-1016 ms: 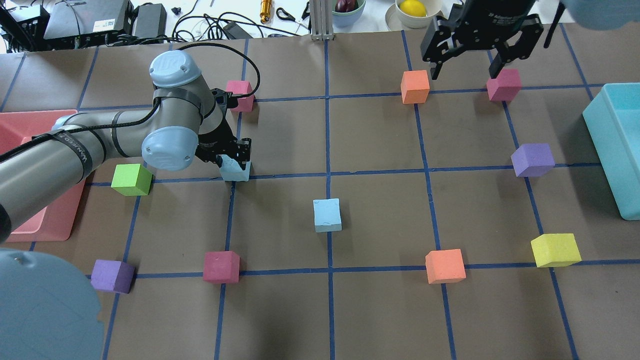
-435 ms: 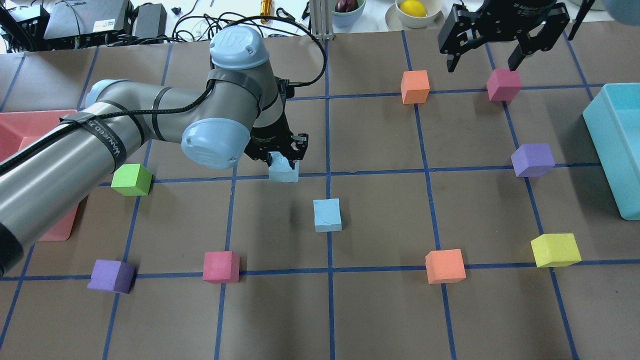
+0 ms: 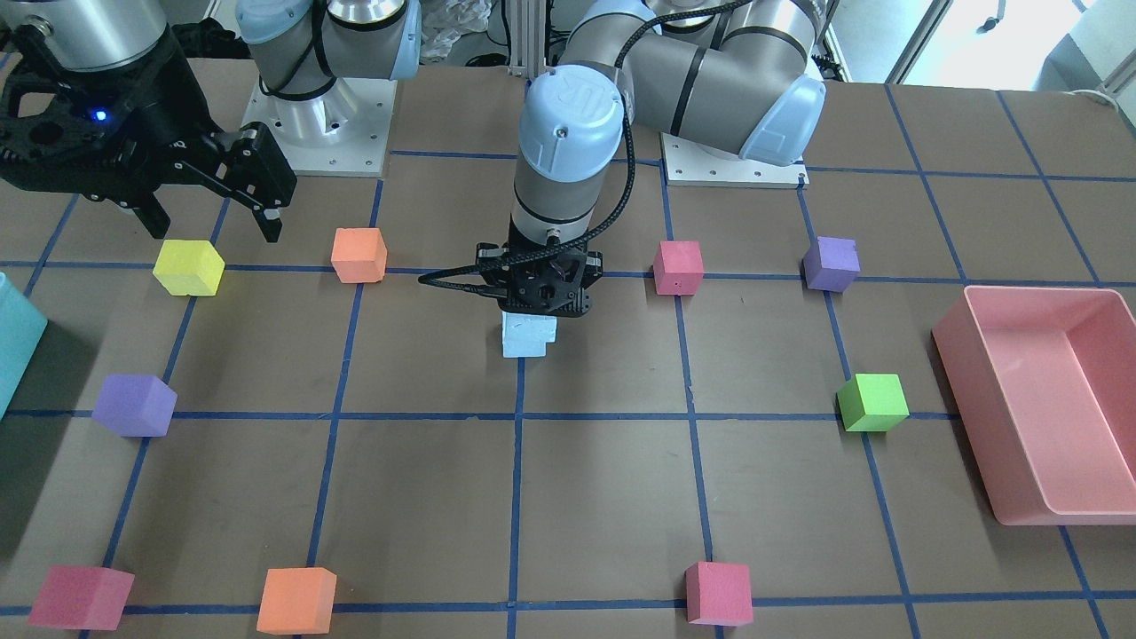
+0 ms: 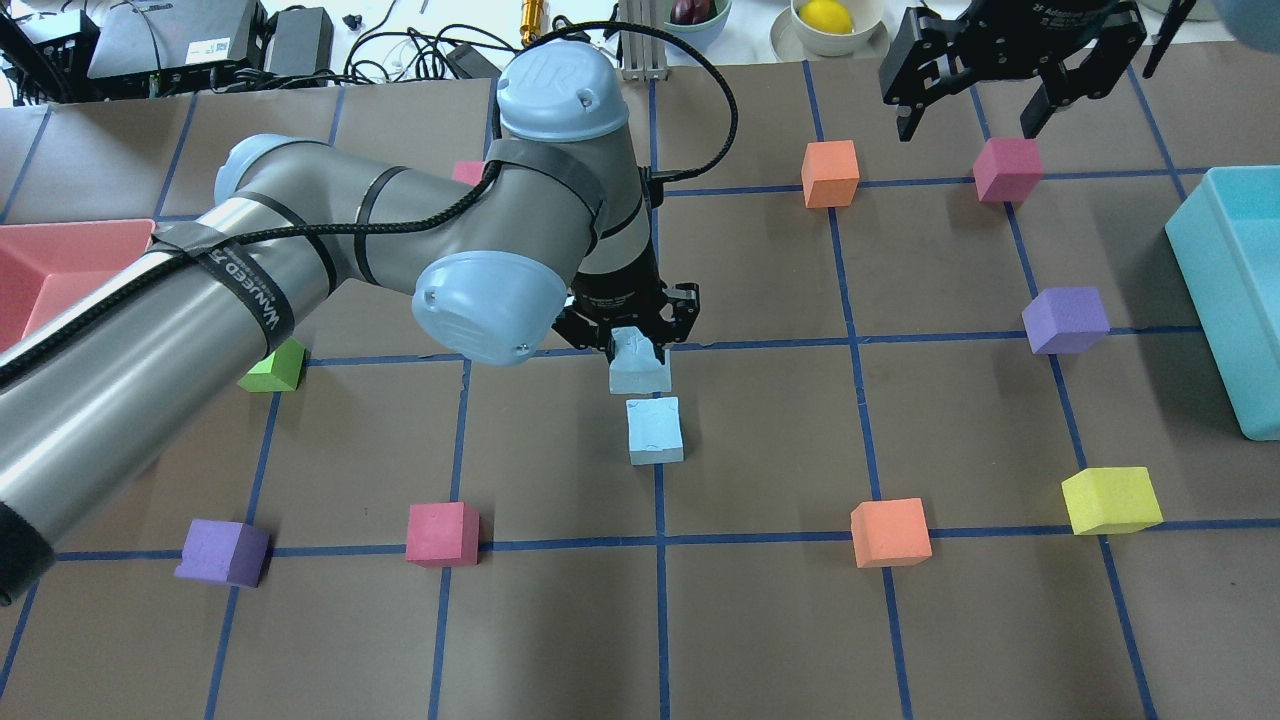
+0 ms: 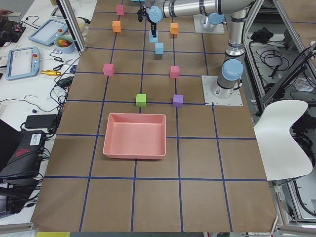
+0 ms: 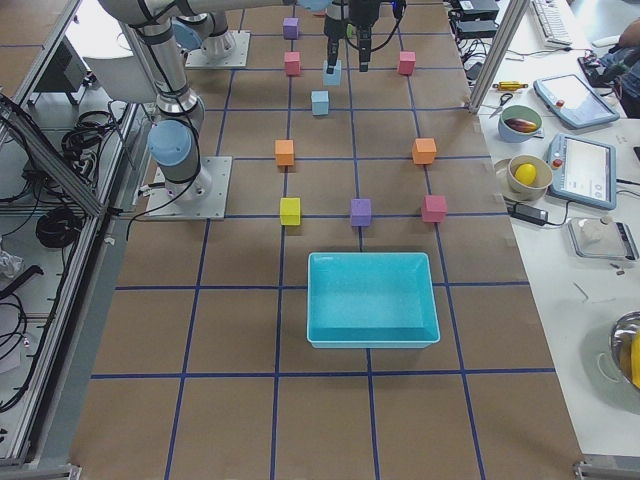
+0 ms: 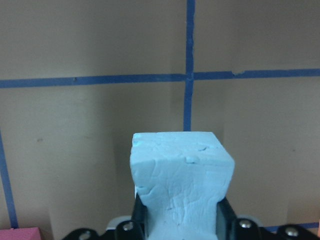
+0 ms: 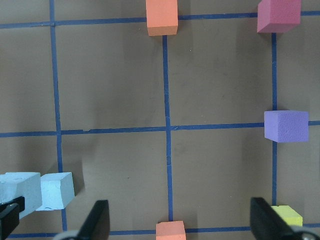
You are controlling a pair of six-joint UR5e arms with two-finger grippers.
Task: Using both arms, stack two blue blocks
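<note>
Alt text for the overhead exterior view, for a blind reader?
The left gripper holds one blue block in its jaws, close beside the second blue block at the centre of the table, not yet stacked. The right gripper hangs open and empty at the far right; coloured cubes sit around.

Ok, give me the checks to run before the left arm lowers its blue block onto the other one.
1. Grip: ok, left tool shut on held blue block.
2. Held blue block lifted: ok.
3. Centred over resting blue block: not ok, it shows beside it in the overhead and right wrist views.
4. Resting blue block's top bare: ok.
5. Right tool out of the way: ok, open, high above the table.
</note>
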